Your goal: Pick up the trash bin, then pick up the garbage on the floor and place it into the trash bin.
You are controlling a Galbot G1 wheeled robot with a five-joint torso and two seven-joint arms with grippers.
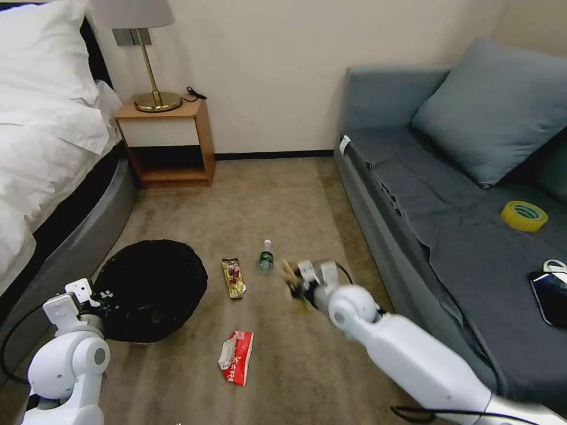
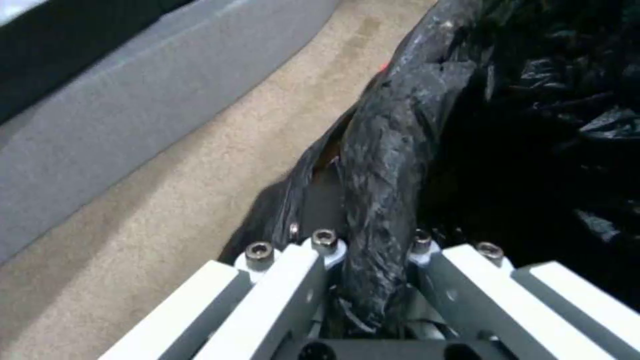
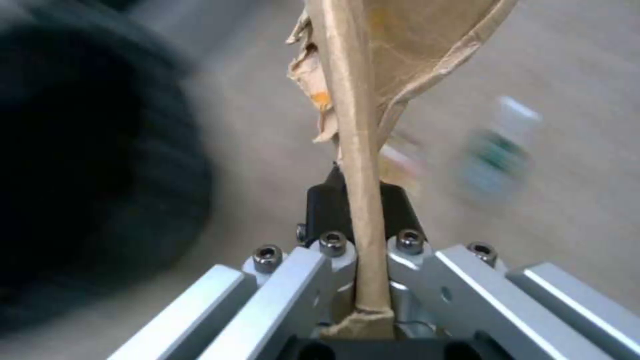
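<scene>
Tan paper wrapper (image 3: pixel 357 150) hangs clamped in the right gripper (image 1: pixel 293 282) jaws, just beside the trash bin (image 1: pixel 150 289), whose bagged rim the left gripper (image 2: pixel 373 280) jaws pinch. Next likely: swing over the bin and release.

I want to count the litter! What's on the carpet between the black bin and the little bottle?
Head view: one dark brown-yellow snack wrapper lies on the carpet between the trash bin and bottle.

No legible text anywhere. Red-and-white packet (image 1: pixel 237 357) on the carpet has white characters printed on its red part, too small to read. Green bottle label (image 1: pixel 266 258): unreadable too.
</scene>
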